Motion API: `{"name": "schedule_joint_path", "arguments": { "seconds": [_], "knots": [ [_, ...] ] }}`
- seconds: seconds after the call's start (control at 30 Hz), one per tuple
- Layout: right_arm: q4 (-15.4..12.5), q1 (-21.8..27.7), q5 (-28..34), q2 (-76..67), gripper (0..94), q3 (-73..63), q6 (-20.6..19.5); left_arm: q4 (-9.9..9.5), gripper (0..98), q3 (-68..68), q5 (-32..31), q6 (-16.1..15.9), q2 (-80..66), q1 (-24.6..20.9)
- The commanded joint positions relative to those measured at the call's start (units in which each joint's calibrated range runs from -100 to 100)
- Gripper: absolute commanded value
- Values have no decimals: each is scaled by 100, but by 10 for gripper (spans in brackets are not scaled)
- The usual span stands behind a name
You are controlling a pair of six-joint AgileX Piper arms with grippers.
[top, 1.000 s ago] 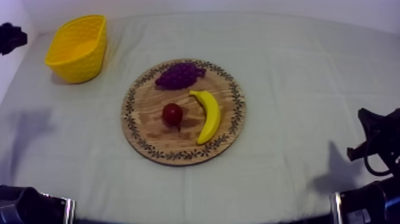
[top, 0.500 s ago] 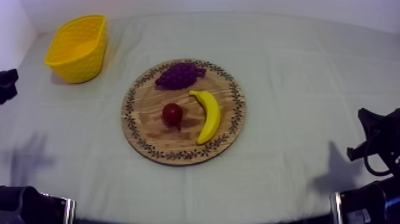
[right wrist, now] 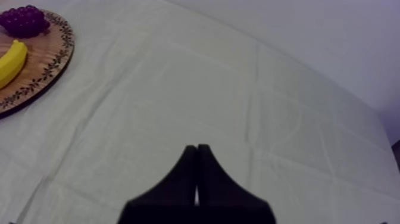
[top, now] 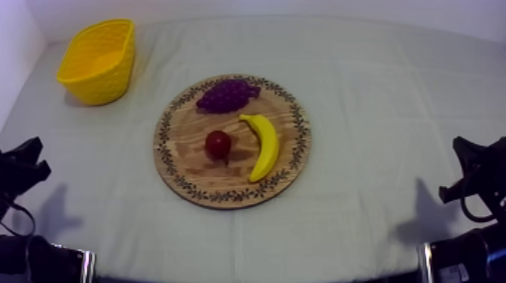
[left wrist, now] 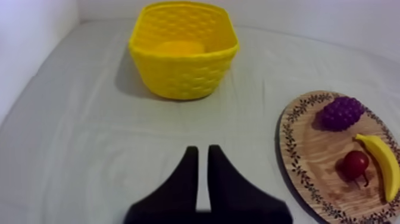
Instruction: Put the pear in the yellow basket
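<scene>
End effector at left [left wrist: 202, 151] sits at the near edge of the desk [top: 376, 90], fingers a slit apart, empty. I see the pear [left wrist: 176, 47] in the far-left basket [left wrist: 184, 74]. Board [top: 181, 162] lies mid-desk. Right end effector [right wrist: 197, 149] is closed, empty.

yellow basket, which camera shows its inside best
Left wrist view: the yellow basket stands ahead of the left gripper, open mouth toward the camera, floor in sight. The top view shows much of its inside too, at the cloth's far left. The right wrist view faces cloth and the wooden board.
</scene>
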Motion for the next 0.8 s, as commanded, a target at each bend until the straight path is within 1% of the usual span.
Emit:
{"name": "schedule_joint_path", "arguments": {
  "seconds": [0.0,0.13,0.2,0.3,0.4,0.53,0.77],
  "knots": [
    [0,-2,2,-3,4,-2,-4,-57,10,438,6,80,-386,3],
    [0,-2,2,-3,4,-2,-3,-150,3,619,-54,18,-709,-3],
    [0,-2,2,-3,4,-2,-3,-284,2,667,-87,36,-761,0],
    [0,-2,2,-3,4,-2,-3,-545,1,714,-96,287,-794,17],
    [0,-2,2,-3,4,-2,-2,-705,0,766,-154,513,-801,24],
    [0,-2,2,-3,4,-2,-2,-774,0,789,-176,616,-802,27],
    [0,-2,2,-3,4,-2,-2,-795,0,796,-183,646,-802,28]
  ]
}}
